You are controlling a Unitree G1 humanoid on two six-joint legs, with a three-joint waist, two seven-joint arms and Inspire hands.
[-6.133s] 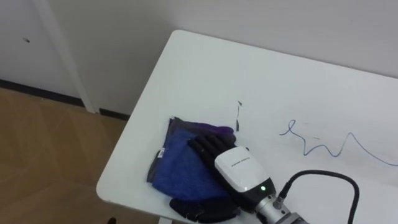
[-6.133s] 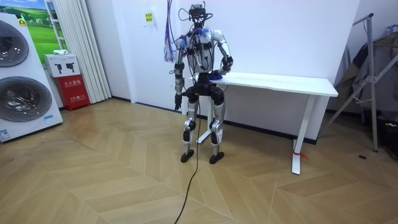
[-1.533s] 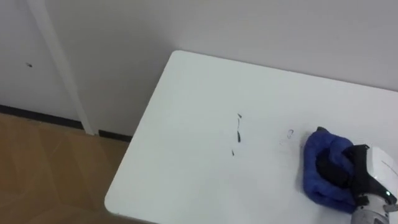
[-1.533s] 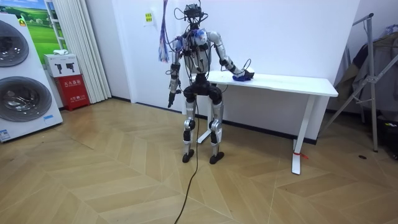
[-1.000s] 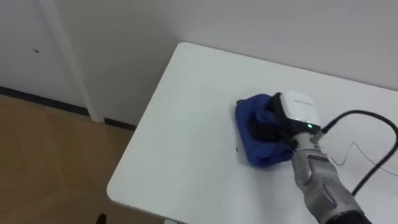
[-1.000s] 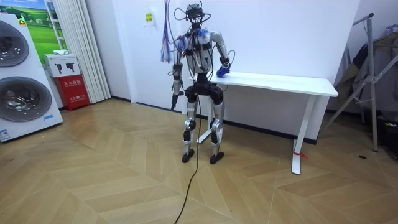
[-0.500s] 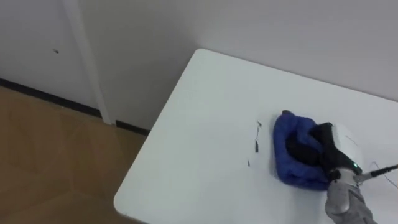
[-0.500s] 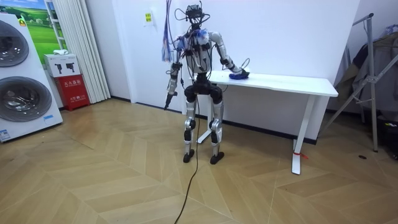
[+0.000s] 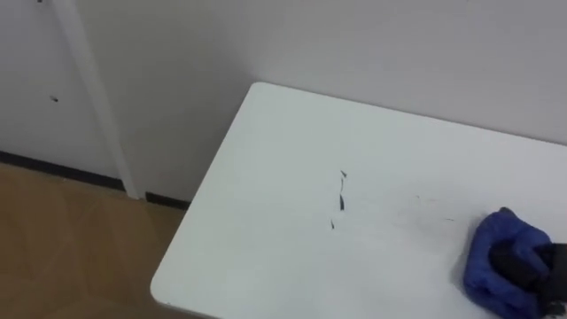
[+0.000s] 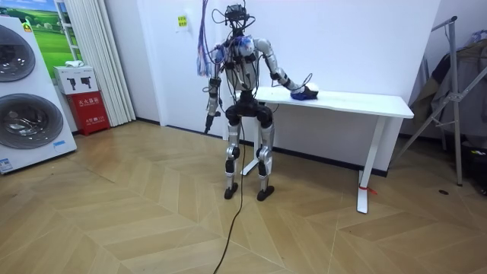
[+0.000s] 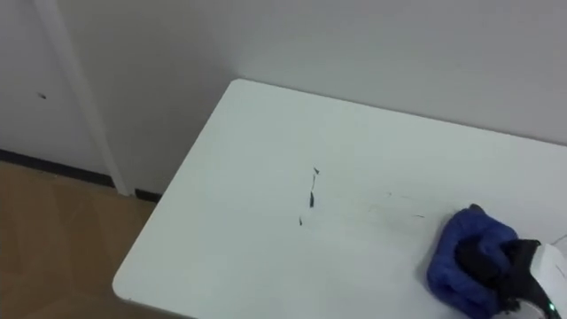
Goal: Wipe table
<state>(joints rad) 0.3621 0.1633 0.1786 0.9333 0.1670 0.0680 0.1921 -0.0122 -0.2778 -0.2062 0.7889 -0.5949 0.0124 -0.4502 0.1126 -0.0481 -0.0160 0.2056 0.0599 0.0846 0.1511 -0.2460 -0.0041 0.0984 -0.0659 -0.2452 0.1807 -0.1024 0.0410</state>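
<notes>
One blue cloth [image 11: 454, 252], bunched into a soft heap, sits on the white table [image 11: 230, 213], far to the right in the eye views. Right hand [image 11: 521, 270] is on it, dark fingers curled into the folds and clamped on the cloth.

Judgement: light, limp fabric that will bunch rather than slide flat. Best held from above, with the folds gathered under the palm and pressed down so it drags evenly.

Short dark pen marks [image 11: 310, 193] sit mid-table, well apart from the cloth; fainter streaks [image 11: 403, 206] lie between. They are squiggles, not readable words. No label visible on the cloth.

Room view: robot stands upright at the table's end. Left hand [image 10: 207, 116] hangs at its side, too small to tell its fingers' state. Small yellow wall sign [image 10: 183, 20], print too small to read.
</notes>
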